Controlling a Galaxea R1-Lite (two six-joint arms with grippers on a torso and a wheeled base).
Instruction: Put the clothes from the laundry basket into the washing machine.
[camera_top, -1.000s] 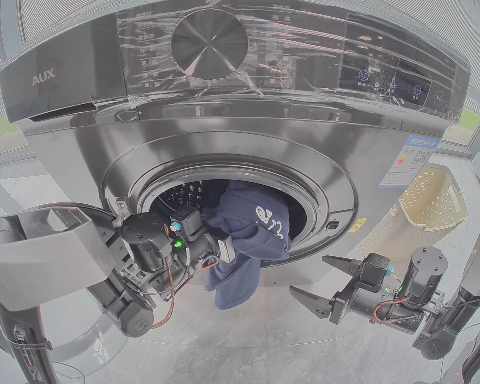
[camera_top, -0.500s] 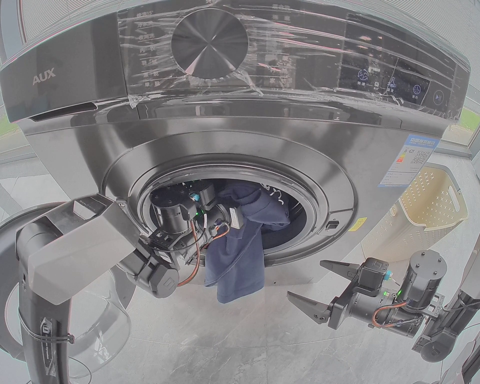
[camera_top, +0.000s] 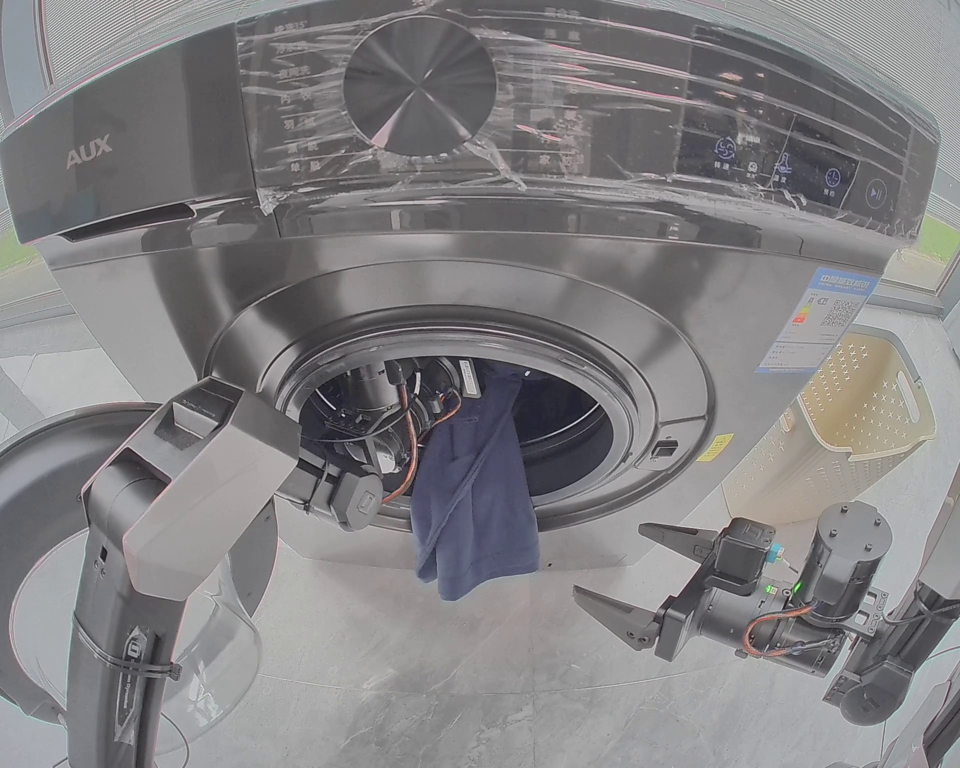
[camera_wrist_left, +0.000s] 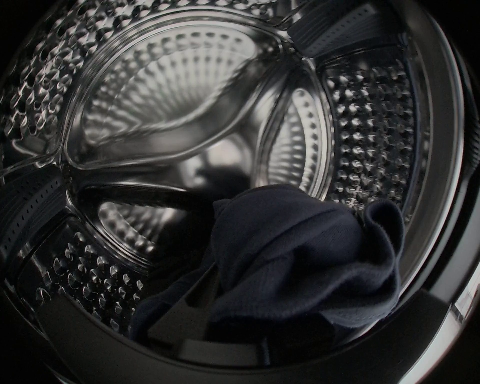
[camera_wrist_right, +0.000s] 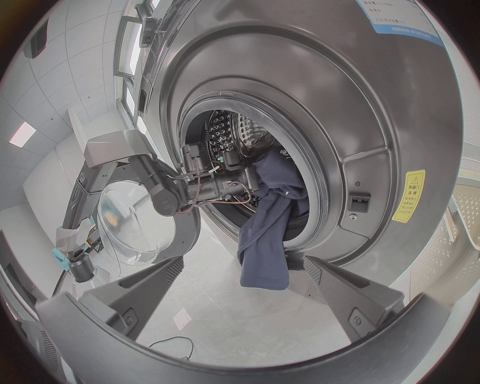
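Currently my left gripper (camera_wrist_right: 250, 177) is inside the washing machine (camera_top: 480, 270) drum (camera_wrist_left: 165, 100); its jaws are mostly closed. The navy garment (camera_top: 475, 500) is partly in, with one end bunched in the drum and the rest draped over the opening's 6 o'clock lip toward the floor. My right gripper (camera_top: 612, 562) hangs at 4 o'clock of the opening, jaws spread, holding nothing. The laundry basket (camera_top: 860, 420) sits at 3 o'clock.

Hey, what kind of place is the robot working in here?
Most likely a laundry area: a front-loading washing machine, a navy garment hanging out of its drum opening, and a cream laundry basket standing beside it on a tiled floor.
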